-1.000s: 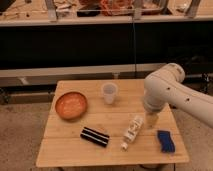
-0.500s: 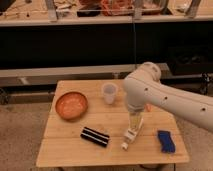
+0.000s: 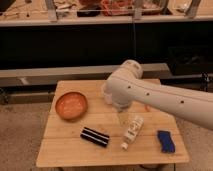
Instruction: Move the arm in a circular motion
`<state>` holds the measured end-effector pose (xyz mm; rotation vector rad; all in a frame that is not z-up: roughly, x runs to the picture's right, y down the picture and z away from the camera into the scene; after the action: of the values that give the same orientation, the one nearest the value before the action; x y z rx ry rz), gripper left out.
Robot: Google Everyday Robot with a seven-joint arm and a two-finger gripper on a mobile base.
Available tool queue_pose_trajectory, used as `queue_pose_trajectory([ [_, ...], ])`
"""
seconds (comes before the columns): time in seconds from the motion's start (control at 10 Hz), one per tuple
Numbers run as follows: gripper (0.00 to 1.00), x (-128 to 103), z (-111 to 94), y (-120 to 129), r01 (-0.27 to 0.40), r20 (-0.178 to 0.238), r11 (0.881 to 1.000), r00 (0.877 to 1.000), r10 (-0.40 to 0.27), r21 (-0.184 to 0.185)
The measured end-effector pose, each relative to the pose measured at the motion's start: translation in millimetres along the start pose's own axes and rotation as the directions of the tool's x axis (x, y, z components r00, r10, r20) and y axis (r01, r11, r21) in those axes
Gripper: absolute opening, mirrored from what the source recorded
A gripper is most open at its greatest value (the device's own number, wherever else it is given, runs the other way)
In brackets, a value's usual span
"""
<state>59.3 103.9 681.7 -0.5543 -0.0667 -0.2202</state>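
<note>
My arm enters from the right edge, which cuts off its base end. My gripper hangs below the rounded joint, well above the table and left of the white bottle's far end. It reads only as a pale blur. The joint hides most of the white cup; only its left side shows. A small orange mark under the arm is too small to identify. The top edge cuts off the items on the shelf.

Warm, dim light over the table
Light comes from above the table; behind it all is near black (the shelf top brighter). The arm glows pale, its gripper shaded above the table's middle.
</note>
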Motion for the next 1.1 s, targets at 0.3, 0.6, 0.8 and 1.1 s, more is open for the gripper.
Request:
queue_pose_trajectory([
  [0.3, 0.8, -10.4, 3.6, -18.1, 0.045, 0.002, 0.999, 0.999, -0.045, 0.001],
  [0.6, 0.8, -15.8, 9.5, -42.8, 0.086, 0.02, 0.996, 0.996, -0.086, 0.012],
  [0.8, 0.8, -12.9, 11.1, -48.6, 0.113, 0.018, 0.994, 0.993, -0.113, 0.005],
  [1.1, 0.8, -16.9, 13.7, -59.6, 0.138, 0.029, 0.99, 0.99, -0.138, 0.005],
])
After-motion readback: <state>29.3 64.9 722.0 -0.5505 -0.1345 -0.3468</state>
